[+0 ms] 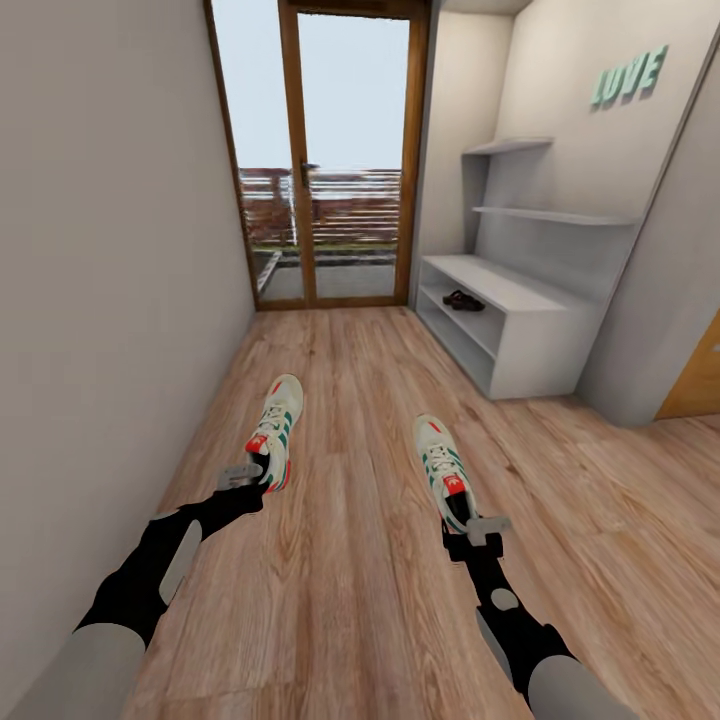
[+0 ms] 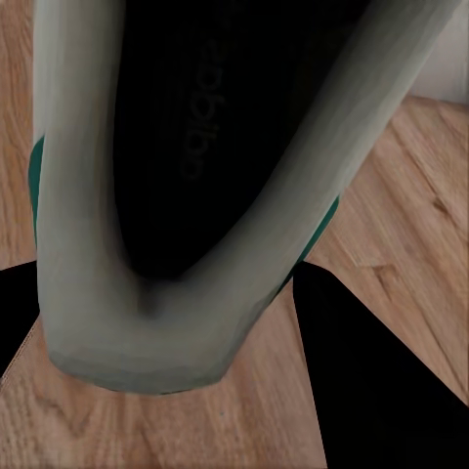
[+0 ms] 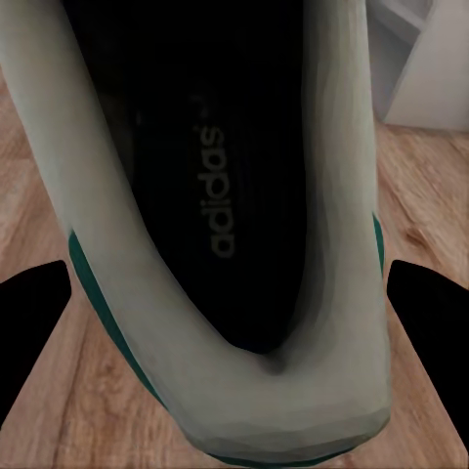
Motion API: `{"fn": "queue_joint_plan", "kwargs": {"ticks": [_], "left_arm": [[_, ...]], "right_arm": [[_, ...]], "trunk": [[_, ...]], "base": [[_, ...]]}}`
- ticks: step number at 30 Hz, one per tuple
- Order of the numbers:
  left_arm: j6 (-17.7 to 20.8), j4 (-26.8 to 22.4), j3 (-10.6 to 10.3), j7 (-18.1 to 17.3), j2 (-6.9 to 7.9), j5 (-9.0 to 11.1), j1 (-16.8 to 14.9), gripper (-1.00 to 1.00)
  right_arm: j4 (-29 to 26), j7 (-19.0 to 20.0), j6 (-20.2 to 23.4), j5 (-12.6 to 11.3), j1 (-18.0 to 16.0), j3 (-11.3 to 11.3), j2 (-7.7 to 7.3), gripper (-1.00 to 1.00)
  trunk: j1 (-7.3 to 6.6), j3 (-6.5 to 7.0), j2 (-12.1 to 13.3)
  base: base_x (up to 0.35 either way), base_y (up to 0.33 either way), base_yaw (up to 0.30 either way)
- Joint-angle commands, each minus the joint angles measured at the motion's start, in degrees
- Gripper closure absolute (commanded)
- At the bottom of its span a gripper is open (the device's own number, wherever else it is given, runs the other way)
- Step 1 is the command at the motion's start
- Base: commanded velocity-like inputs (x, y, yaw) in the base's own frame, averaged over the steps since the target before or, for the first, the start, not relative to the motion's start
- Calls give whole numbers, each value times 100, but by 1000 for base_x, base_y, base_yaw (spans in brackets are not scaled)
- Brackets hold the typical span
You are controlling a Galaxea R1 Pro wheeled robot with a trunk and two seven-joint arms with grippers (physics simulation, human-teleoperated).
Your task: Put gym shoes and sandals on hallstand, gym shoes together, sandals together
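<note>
Warm brown wood-grain plank flooring (image 1: 350,560) runs down a narrow corridor toward a glazed wooden door (image 1: 330,160) at the far end.

At the near left, the left hand (image 1: 245,478) sits at the heel of the left white lace-up sneaker with green stripes and red-orange heel (image 1: 276,432). Its wrist view looks straight into the shoe's dark opening, with a dark finger (image 2: 376,381) on either side of the heel collar. The fingers straddle the heel, holding it.

At the near right, the right hand (image 1: 478,530) is placed the same way at the heel of the matching right sneaker (image 1: 445,468), its fingers (image 3: 430,313) flanking the collar, though whether they are closed on the heel cannot be told.

Both sneakers are up off the floor, well apart, toes pointing away. Far right stands the light grey hallstand with staggered upper shelves (image 1: 520,300); a dark reddish-brown sandal (image 1: 463,299) already rests inside its lower tier.

The step in hand appears to be carrying both sneakers to the rack at once. Next, the hands would need to carry the shoes to the rack, setting them side by side.
</note>
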Motion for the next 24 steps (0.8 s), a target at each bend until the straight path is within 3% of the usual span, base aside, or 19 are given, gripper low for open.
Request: {"fn": "queue_joint_plan", "kwargs": {"ticks": [1, 24], "left_arm": [[50, -5, 12, -19, -1, 50, -2, 100], [50, -5, 12, -19, -1, 58, -2, 100]], "right_arm": [[4, -18, -18, 63, -5, -33, 6, 100], [10, -11, -18, 60, -5, -33, 6, 100]], "trunk": [[2, -4, -2], [2, -3, -2]], "base": [[347, 0, 0], [347, 0, 0]]}}
